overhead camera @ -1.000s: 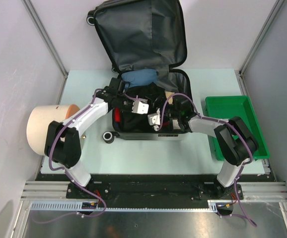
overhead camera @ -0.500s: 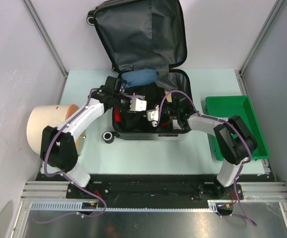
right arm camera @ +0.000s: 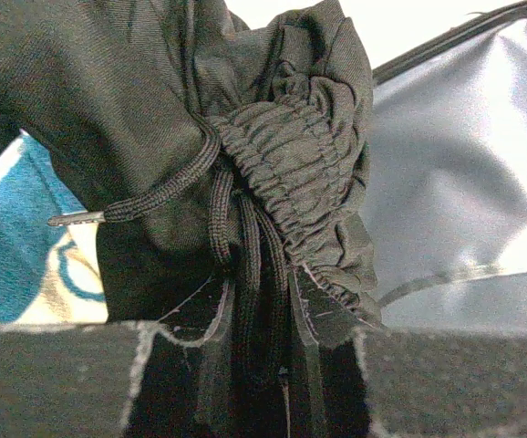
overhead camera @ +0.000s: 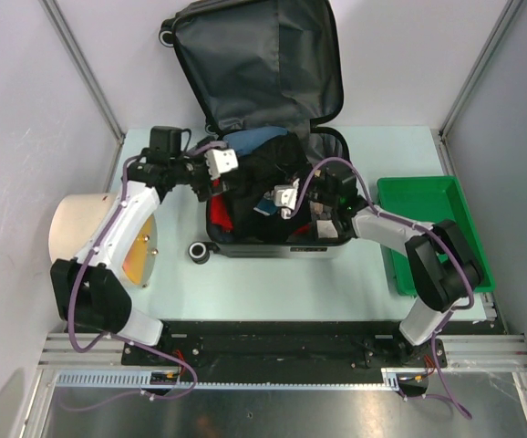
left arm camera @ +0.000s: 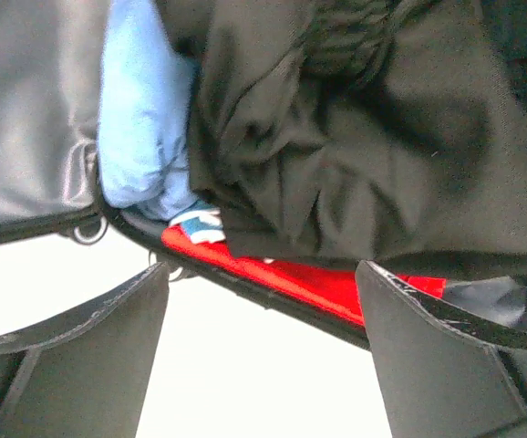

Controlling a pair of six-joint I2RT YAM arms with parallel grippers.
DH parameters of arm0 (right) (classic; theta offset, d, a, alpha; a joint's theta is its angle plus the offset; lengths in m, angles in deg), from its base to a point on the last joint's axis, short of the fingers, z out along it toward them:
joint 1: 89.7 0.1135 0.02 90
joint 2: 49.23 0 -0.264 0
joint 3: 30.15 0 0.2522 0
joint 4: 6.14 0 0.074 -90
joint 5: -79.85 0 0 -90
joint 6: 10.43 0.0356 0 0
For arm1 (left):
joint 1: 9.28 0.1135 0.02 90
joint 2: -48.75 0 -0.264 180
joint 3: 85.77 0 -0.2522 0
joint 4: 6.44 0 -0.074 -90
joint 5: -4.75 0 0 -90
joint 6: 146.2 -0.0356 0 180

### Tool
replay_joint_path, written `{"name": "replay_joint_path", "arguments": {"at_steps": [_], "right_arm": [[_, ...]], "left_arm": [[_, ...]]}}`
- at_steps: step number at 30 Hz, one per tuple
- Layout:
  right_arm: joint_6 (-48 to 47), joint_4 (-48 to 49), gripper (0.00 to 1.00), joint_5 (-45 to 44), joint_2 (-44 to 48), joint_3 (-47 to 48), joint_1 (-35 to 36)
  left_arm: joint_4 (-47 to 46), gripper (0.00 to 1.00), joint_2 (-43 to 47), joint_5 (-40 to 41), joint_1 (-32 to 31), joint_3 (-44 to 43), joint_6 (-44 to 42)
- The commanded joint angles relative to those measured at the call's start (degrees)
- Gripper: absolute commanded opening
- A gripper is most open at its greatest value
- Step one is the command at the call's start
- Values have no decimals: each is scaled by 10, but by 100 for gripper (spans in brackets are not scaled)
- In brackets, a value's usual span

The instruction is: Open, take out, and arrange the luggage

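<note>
Unpacking step: right claw [overhead camera: 284, 197] pinched shut on the black garment's [right arm camera: 154, 82] waistband inside the luggage [overhead camera: 245, 55]. Left claw [left arm camera: 262, 274] gapes empty alongside. Next, I'd say: lift it clear.

Pale table [overhead camera: 273, 274] carried open luggage [overhead camera: 263, 91] at 12 o'clock, green bin [overhead camera: 423, 201] at 3 o'clock, beige cylinder [overhead camera: 77, 228] at 9 o'clock.

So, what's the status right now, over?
Left end effector open, empty, beside the luggage. Right end effector shut on the black garment. Luggage open, packed; blue cloth beside the garment.
</note>
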Motion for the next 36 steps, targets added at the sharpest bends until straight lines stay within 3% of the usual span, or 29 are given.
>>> {"name": "replay_joint_path", "arguments": {"at_steps": [1, 12, 20, 27, 36], "right_arm": [[-2, 109, 0, -18, 52, 19, -22], [28, 13, 0, 10, 142, 19, -121], [5, -31, 0, 74, 149, 19, -280], [5, 36, 0, 104, 79, 55, -381], [48, 95, 0, 137, -64, 245, -483]], "left_arm": [[-11, 88, 9, -37, 29, -48, 95], [-30, 94, 0, -59, 30, -66, 153], [-39, 96, -19, -79, 26, -79, 165], [-40, 96, -41, -77, 15, -99, 173], [-41, 97, -58, -59, 9, -113, 185]]}}
